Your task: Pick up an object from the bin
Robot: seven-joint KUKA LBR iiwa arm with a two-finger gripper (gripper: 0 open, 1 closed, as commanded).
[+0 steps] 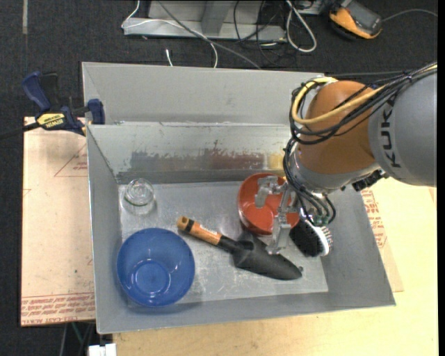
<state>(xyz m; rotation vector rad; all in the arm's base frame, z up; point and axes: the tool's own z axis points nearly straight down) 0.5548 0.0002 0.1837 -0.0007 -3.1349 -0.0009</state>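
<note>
red round bowl (249, 206) | seemingly upright | on bin (208, 149) floor, right of centre

A dark, carpet-like floor (49, 42) lies beyond the grey bin (208, 94). Beyond the bin's far edge a flat pale-grey device (184, 26) lies on the floor, with black and white cables (292, 31) looping beside it. Past the far right corner sits a yellow-and-black tool (356, 21). The light is even, the shadows soft.

Black letters reading "KU" stand on the grey arm (410, 125) (the word runs on past what can be seen). Nothing else is legible.
</note>
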